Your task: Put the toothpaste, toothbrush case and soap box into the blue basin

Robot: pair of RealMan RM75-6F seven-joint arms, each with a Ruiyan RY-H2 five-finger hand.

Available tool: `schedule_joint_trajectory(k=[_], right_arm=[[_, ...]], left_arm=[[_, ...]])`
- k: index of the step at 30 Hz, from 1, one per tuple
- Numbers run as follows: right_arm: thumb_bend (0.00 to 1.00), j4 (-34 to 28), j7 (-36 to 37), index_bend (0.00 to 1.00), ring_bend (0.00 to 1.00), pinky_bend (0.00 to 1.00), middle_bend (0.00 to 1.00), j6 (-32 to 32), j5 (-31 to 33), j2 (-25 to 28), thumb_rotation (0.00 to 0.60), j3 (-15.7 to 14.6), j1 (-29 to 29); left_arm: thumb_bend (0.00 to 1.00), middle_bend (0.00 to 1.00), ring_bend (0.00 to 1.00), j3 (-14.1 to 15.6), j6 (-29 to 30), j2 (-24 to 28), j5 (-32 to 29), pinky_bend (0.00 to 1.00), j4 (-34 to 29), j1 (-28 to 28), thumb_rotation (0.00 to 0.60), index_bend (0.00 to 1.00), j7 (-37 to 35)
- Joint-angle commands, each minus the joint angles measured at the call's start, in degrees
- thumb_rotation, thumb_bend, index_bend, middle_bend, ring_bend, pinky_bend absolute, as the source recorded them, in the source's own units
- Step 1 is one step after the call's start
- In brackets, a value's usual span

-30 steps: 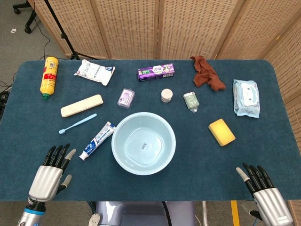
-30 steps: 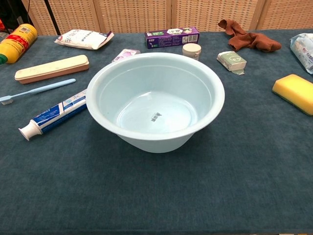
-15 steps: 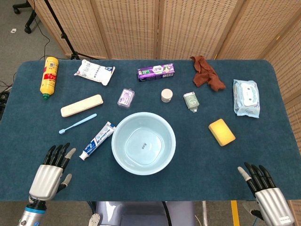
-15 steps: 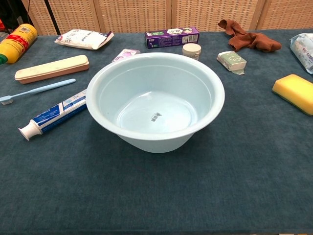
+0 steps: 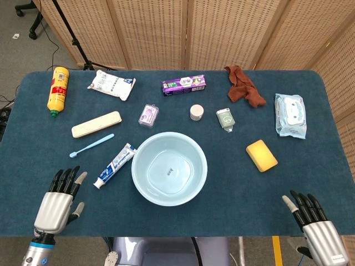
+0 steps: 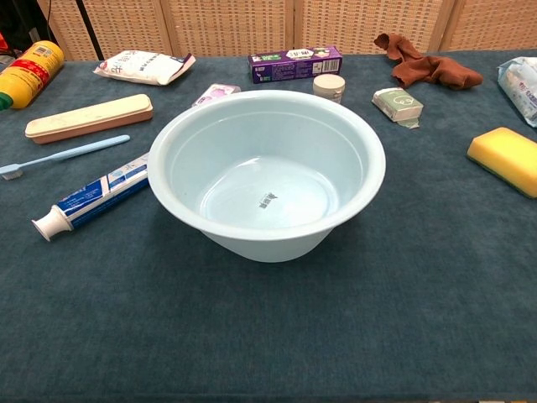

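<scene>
Blue-felted table [image 5: 310, 183] before perforated wooden screens [image 5: 222, 33], grey floor [image 5: 22, 50] leftward

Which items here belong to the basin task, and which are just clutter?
Task items: toothpaste, toothbrush case, soap box, blue basin.

Clutter: yellow bottle, loose toothbrush, white pouch, purple box, small jar, brown cloth, wipes pack, yellow sponge.

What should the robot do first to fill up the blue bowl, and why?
Probably reach the left hand forward to the toothpaste. The blue basin holds nothing yet, both hands are open and hold nothing, and the toothpaste lies nearest that hand, right beside the basin.
</scene>
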Motion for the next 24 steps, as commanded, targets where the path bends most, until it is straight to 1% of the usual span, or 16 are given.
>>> schedule_joint_trajectory(k=[1, 8, 11, 15, 21, 24], right_arm=[[0.13, 0.0, -0.1, 0.0, 0.0, 0.0, 0.0, -0.2, 0.1, -0.1, 0.6, 0.0, 0.1], [0.13, 0.0, -0.3, 0.0, 0.0, 0.0, 0.0, -0.2, 0.0, -0.1, 0.6, 0.0, 0.0], [0.13, 0.0, -0.2, 0.0, 0.0, 0.0, 0.0, 0.0, -0.2, -0.1, 0.6, 0.0, 0.0], [0.13, 0.1, 0.0, 0.0, 0.0, 0.0, 0.0, 0.0, -0.3, 0.0, 0.6, 0.0, 0.0], [0.13, 0.1, 0.2, 0.0, 0.0, 0.0, 0.0, 0.1, -0.4, 0.0, 0.6, -0.1, 0.0], [0.13, 0.1, 0.1, 0.0, 0.0, 0.0, 0.0, 0.1, -0.5, 0.0, 0.6, -0.1, 0.0]], left_arm=[[0.32, 0.0, 0.0, -2.0, -0.9, -1.2, -3.5, 0.02, -0.7, -0.6, 0.6, 0.0, 2.5], [0.31, 0.0, 0.0, -6.4, -4.1, -2.6, -12.1, 0.02, -4.6, -3.4, 0.6, 0.0, 6.6], [0.31, 0.0, 0.0, -8.4, -5.8, -3.5, -17.2, 0.02, -6.1, -4.9, 0.6, 0.0, 7.9], [0.31, 0.0, 0.0, -10.9, -7.1, -4.8, -23.3, 0.02, -6.5, -7.0, 0.6, 0.0, 9.9], [0.31, 0.0, 0.0, -13.2, -8.0, -7.2, -32.6, 0.02, -6.9, -9.7, 0.6, 0.0, 12.4], [0.31, 0.0, 0.0, -13.7, -7.4, -8.6, -35.7, 0.02, -6.1, -10.8, 0.6, 0.0, 13.8]])
